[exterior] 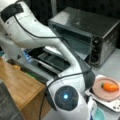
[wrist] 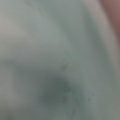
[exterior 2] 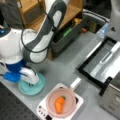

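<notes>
In a front view you find the carrot (exterior 2: 59, 104) in the pan (exterior 2: 70, 96) at lower centre, the plate (exterior 2: 40, 86) to its left, the oven tray (exterior 2: 105, 63) at right.

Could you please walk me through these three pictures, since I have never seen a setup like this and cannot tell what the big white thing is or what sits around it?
The big white shape is a robot arm with joints, standing on a grey table. Two pictures come from cameras off the arm, looking at the same table from different sides. The third comes from a camera on the arm's wrist, pressed so close to a pale teal surface that little else shows.

The arm ends in a claw, which sits low on a teal plate in a front view. I cannot tell whether it holds anything.

Next to it, a toy carrot lies in a pink pan on a small white cooker. A toaster oven stands with its door folded down, and a wooden shelf stands at the table's edge.
</notes>
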Controlling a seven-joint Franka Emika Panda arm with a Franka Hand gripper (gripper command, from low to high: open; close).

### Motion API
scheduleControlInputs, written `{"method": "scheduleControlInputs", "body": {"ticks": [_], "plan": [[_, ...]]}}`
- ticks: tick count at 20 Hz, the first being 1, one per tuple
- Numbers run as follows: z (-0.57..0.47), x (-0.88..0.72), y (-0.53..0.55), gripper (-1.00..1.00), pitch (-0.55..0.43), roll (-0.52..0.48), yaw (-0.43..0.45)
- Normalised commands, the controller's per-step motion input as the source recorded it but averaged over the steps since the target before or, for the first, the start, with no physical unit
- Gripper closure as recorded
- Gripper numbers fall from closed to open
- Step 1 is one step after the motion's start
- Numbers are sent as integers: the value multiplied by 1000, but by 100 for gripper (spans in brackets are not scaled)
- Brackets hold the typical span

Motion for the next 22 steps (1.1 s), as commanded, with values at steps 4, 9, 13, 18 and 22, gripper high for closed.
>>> {"method": "scheduleControlInputs", "body": {"ticks": [4,9,13,18,22], "plan": [[15,-39,33,100,-22,162,-97],[21,-36,64,100,-13,166,-90],[13,3,85,100,-12,185,-67],[27,-5,31,100,8,239,-33],[53,-17,-55,100,21,284,-14]]}}
